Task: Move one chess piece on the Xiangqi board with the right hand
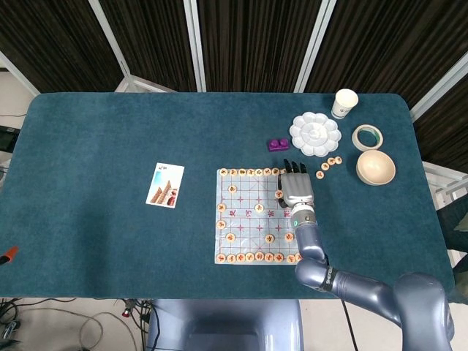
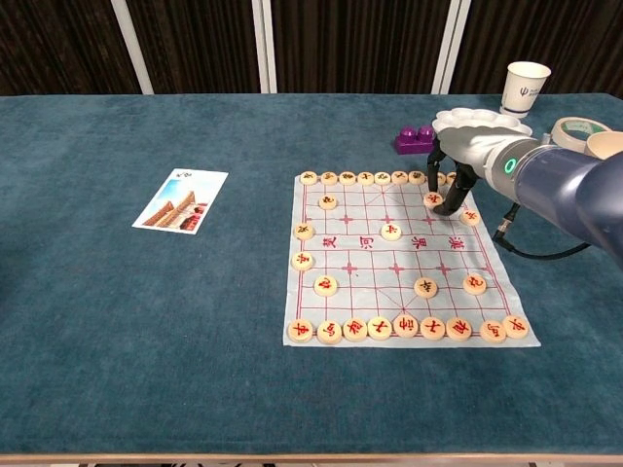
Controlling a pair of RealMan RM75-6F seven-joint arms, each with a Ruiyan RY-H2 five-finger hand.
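The Xiangqi board point(image 2: 370, 263) is a pale sheet with red lines near the table's front, also in the head view point(image 1: 248, 219). Round tan pieces with red characters line its near and far rows, and several more stand between. My right hand point(image 2: 467, 161) hangs over the board's far right part, fingers pointing down. They pinch one chess piece point(image 2: 433, 199), which is about two rows in from the far edge. In the head view that piece shows at the right hand's left edge. The left hand is not in either view.
A purple block point(image 2: 416, 139) and a white palette dish point(image 2: 482, 126) lie just beyond the hand. A paper cup point(image 2: 527, 88), tape roll point(image 2: 574, 129) and bowl point(image 2: 608, 156) stand at the far right. Loose pieces point(image 1: 329, 162) lie off the board. A picture card point(image 2: 181, 200) lies to the left.
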